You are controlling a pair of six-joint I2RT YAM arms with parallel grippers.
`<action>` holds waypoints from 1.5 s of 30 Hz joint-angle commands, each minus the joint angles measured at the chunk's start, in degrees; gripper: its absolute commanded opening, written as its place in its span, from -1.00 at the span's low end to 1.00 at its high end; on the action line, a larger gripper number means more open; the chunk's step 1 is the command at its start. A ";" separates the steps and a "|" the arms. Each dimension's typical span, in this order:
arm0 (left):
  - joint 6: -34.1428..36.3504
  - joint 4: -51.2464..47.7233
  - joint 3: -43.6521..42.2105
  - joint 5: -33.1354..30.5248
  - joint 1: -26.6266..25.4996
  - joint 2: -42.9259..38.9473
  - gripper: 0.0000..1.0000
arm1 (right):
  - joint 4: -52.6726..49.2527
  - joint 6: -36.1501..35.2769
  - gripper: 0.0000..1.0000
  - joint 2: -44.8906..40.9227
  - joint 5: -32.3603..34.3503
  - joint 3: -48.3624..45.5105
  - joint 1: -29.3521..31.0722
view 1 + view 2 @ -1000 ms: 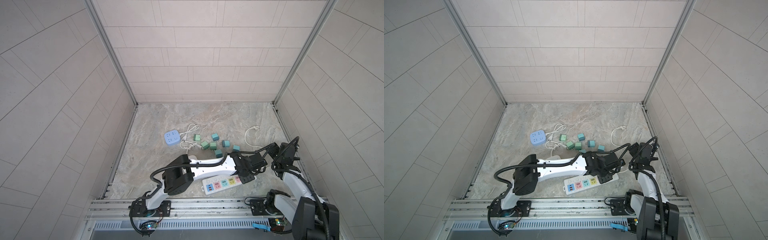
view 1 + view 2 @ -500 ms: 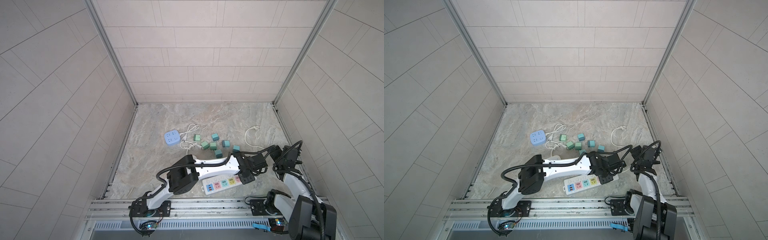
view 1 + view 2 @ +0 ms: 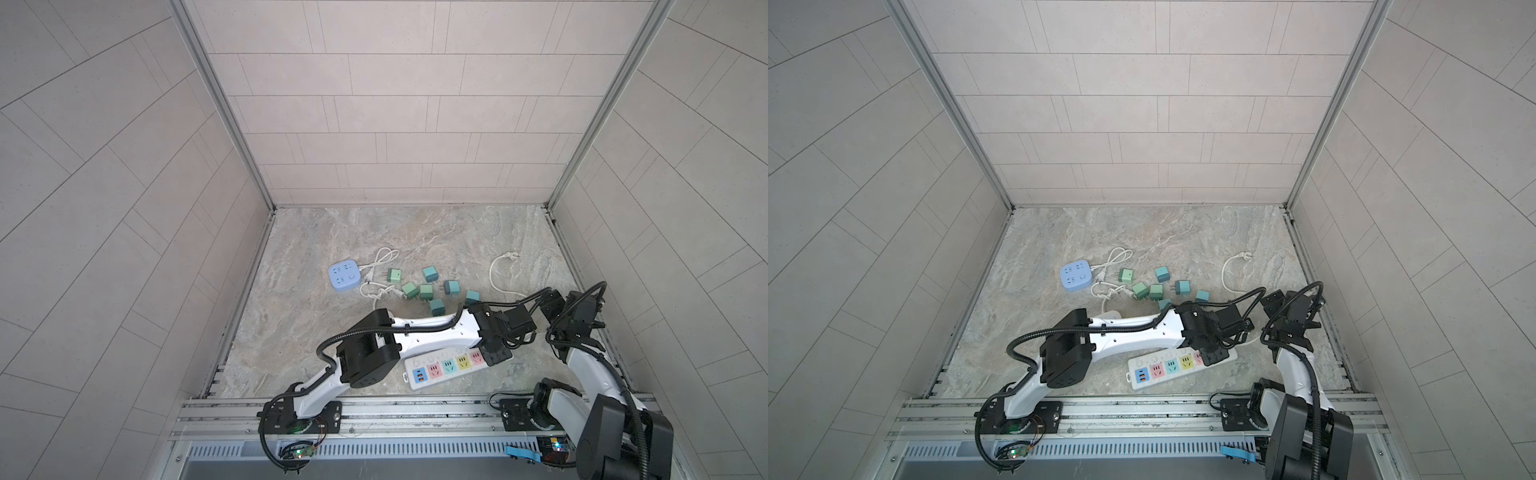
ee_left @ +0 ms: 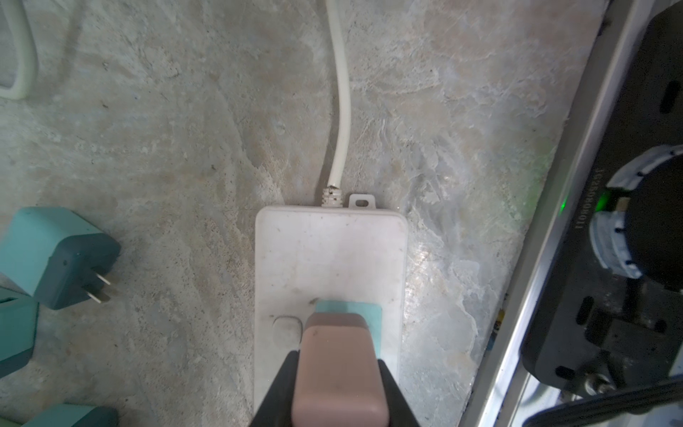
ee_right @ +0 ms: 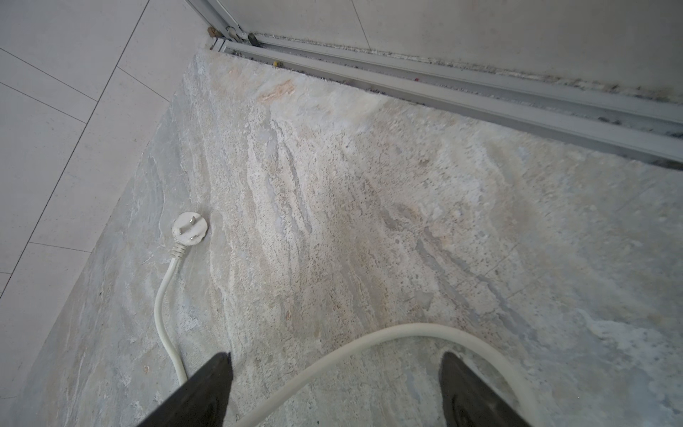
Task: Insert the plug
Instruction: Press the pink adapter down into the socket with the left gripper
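Observation:
My left gripper is shut on a dusty-pink plug. It holds the plug upright over a teal socket face near the cord end of the white power strip. The pins are hidden, so I cannot tell whether they sit in the socket. In both top views the left gripper covers the right end of the power strip. My right gripper is open above the strip's white cord, nothing between its fingers. It hangs by the right wall.
Several green and teal cube plugs lie behind the left arm, one close by. A blue socket block with a white cable sits further left. The cord's round plug lies near the back right. The right arm's base stands beside the strip.
My left gripper has stayed with the pink plug over the strip's right end. The right gripper has drawn slightly toward the near side, still open.

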 commanded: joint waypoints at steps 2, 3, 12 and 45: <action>-0.37 -0.63 0.52 -0.16 0.61 1.90 -1.00 | -0.88 1.03 0.80 -0.93 1.28 -0.80 -0.32; -0.30 -0.63 0.51 -0.01 0.60 2.01 -1.00 | -0.81 1.04 0.80 -0.89 1.24 -0.78 -0.32; 0.20 -1.59 1.43 1.36 0.58 3.85 -1.00 | -1.41 1.22 0.80 -3.01 1.90 -1.44 -0.32; 1.19 -0.83 1.07 4.61 0.81 7.09 -0.29 | -2.38 1.40 0.84 -4.59 2.60 -1.86 -0.31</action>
